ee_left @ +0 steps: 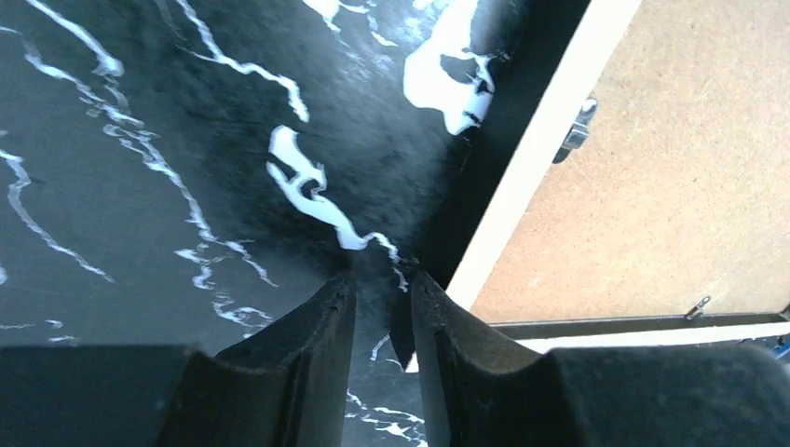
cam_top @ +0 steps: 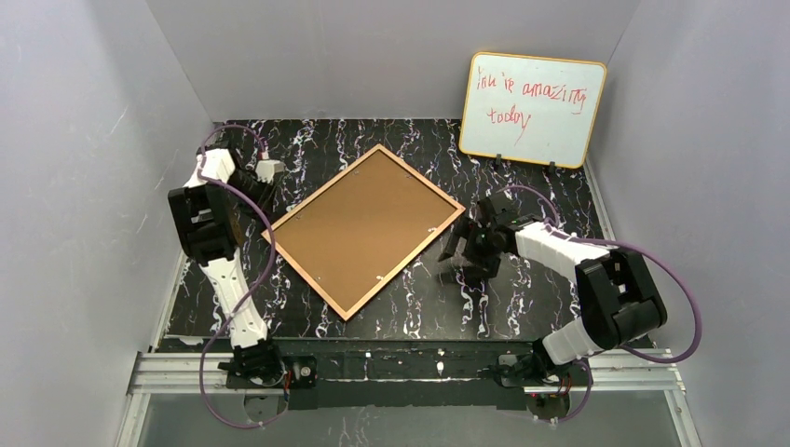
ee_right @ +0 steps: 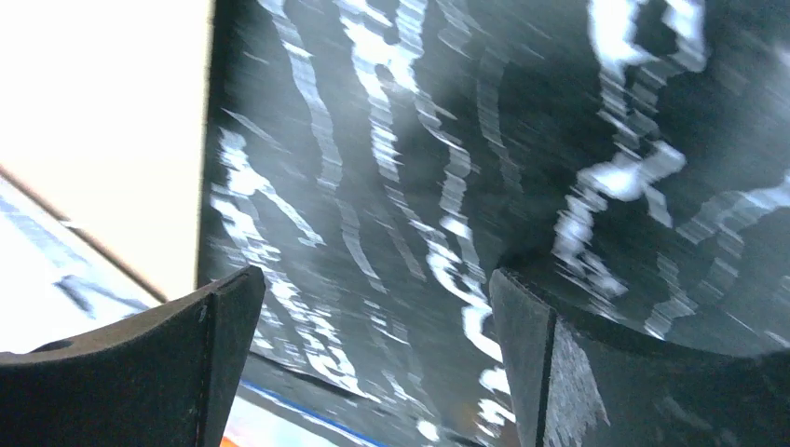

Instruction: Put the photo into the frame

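Looking at the worktop (cam_top: 522, 186), Mia asks: "Where is the frame?"

Ben: "The frame (cam_top: 321, 190) lies flat in the middle, turned like a diamond, with its tan back up. A brown backing panel (cam_top: 365, 228) fills it, and little metal clips (ee_left: 578, 128) sit along its edge."

Mia: "And the photo?"

Ben: "I cannot see it. It may be under the panel or somewhere else. I cannot tell."

Mia: "What about the arms?"

Ben: "The left end effector (ee_left: 382, 289) is at the frame's left corner. Its fingers (ee_left: 326, 326) are close together with a thin gap, and the corner's tip pokes into that gap. I cannot tell if they pinch it. The right end effector (ee_right: 377, 289) has its fingers wide apart with nothing in them. It hangs over the bare worktop just beside the frame's right corner."

Mia: "So which step is this?"

Ben: "I think the left arm is getting hold of the frame. Next, I think the clips need turning so the panel can come out. That calls for small, careful pushes, because the clips are tiny and the frame can slide."
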Action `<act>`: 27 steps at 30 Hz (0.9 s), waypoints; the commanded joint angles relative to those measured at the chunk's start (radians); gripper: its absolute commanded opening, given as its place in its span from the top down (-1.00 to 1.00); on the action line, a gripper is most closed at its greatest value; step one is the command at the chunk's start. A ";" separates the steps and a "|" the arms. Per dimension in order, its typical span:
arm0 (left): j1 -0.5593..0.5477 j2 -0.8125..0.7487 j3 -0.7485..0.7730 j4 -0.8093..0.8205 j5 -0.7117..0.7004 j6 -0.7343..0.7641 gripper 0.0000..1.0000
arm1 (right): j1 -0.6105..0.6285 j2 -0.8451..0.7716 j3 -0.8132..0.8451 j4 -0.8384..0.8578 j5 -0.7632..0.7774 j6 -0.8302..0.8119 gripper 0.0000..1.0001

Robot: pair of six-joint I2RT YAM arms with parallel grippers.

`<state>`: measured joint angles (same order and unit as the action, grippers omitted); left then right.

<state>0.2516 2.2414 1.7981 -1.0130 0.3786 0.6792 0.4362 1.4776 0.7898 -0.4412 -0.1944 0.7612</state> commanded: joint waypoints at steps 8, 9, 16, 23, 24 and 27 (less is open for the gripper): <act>-0.150 -0.184 -0.433 -0.065 0.082 0.139 0.46 | 0.002 0.078 0.034 0.430 -0.121 0.185 -1.00; -0.169 -0.203 -0.461 -0.065 0.087 0.141 0.46 | -0.001 0.090 0.044 0.430 -0.114 0.184 -1.00; -0.263 -0.268 -0.547 -0.108 0.210 0.149 0.45 | -0.074 0.114 0.113 0.310 -0.042 0.163 -1.00; -0.260 -0.251 -0.521 -0.225 0.304 0.247 0.40 | -0.117 -0.030 0.209 0.135 0.157 0.107 -1.00; -0.254 -0.245 -0.502 -0.234 0.310 0.253 0.39 | -0.118 -0.054 0.220 0.130 0.163 0.104 -0.92; -0.169 -0.216 -0.413 -0.292 0.343 0.274 0.27 | -0.091 -0.107 0.232 0.162 0.114 0.121 -0.85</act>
<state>-0.0036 2.0060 1.2816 -1.2091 0.6361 0.8921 0.3191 1.4631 0.9558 -0.2710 -0.0986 0.8867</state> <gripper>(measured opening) 0.334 0.942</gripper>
